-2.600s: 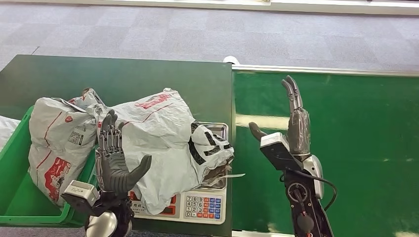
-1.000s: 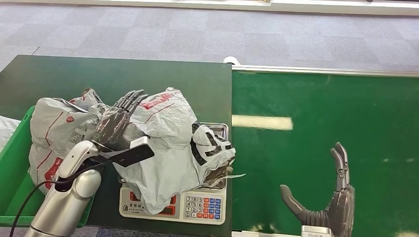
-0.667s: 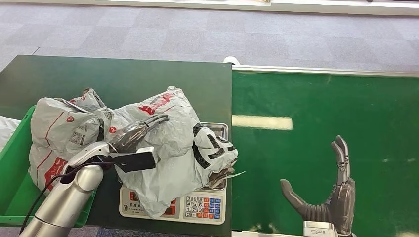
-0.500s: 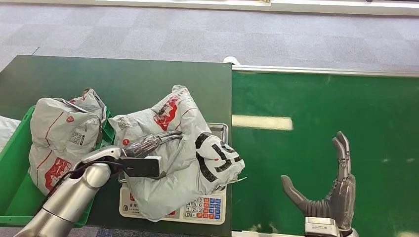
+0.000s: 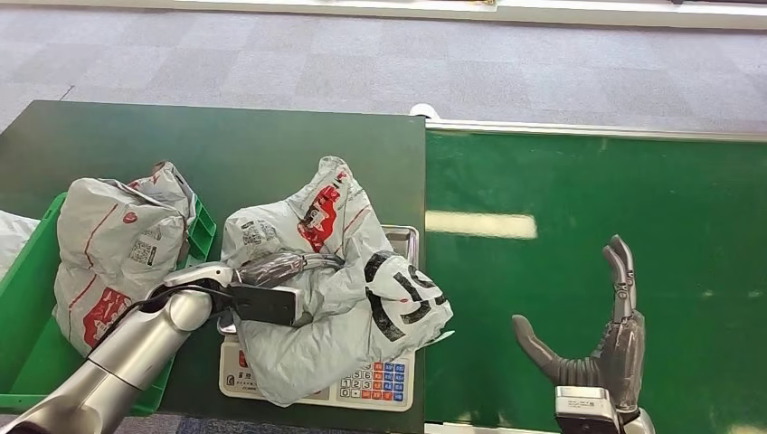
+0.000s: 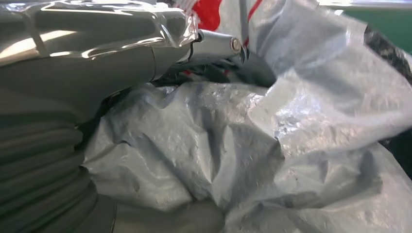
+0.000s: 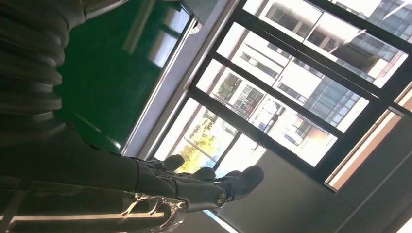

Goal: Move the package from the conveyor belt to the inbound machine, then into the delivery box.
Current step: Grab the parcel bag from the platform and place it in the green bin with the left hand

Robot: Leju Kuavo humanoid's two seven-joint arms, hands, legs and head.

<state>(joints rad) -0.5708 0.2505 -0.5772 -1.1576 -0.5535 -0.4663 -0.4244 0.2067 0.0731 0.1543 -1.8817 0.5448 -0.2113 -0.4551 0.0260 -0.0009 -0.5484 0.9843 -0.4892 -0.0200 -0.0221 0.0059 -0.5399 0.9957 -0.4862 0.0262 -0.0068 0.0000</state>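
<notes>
The grey plastic package (image 5: 348, 262), printed in red and black, sits bunched up on the inbound machine (image 5: 375, 384), a scale with a keypad. My left hand (image 5: 282, 268) grips the package's left side, fingers lying over a fold and pressed into the plastic. In the left wrist view the fingers (image 6: 214, 46) curl over the crumpled package (image 6: 301, 121) and the thumb (image 6: 165, 221) sits under it. My right hand (image 5: 604, 348) stands open above the green conveyor belt (image 5: 588, 199), fingers pointing up and holding nothing. The right wrist view shows the right hand (image 7: 189, 187) stretched out.
A green delivery box (image 5: 23, 348) stands at the left with another grey package (image 5: 113, 244) leaning in it. The scale rests on a dark green table (image 5: 226, 145). Grey carpet lies beyond the table and belt.
My left hand has come down and closed on the package. My right hand stays low over the belt, but has moved to the right.
</notes>
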